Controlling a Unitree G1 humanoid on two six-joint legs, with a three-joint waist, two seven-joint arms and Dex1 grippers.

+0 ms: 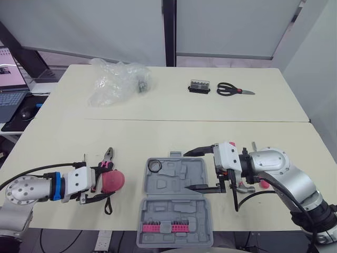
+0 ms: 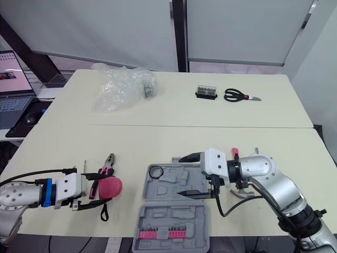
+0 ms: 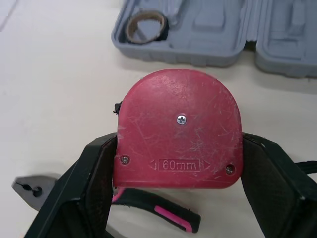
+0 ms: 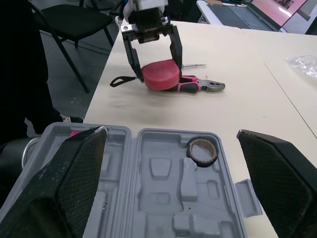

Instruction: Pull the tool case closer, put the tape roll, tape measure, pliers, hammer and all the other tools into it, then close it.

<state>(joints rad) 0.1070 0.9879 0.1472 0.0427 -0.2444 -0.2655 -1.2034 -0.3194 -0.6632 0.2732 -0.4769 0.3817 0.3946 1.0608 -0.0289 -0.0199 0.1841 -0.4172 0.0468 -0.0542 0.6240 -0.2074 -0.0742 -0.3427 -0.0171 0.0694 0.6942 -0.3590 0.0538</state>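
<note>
The grey tool case (image 1: 176,203) lies open near the table's front edge, with a black tape roll (image 1: 154,166) in its upper-left pocket and pink bits (image 1: 166,227) in the near half. My right gripper (image 1: 199,169) hovers open over the case, holding nothing. To the left, my left gripper (image 1: 103,182) is shut on the red tape measure (image 3: 181,129), its fingers (image 3: 94,168) pressing both sides. The tape measure is held above the pink-handled pliers (image 1: 108,156). A hammer (image 1: 246,187) lies partly hidden behind my right wrist.
A crumpled clear plastic bag (image 1: 116,80) lies at the far left of the table. A small black bit box (image 1: 199,86) and black scissors (image 1: 231,90) sit at the far right. A laptop (image 1: 10,87) and mouse (image 1: 27,112) are on a side desk to the left.
</note>
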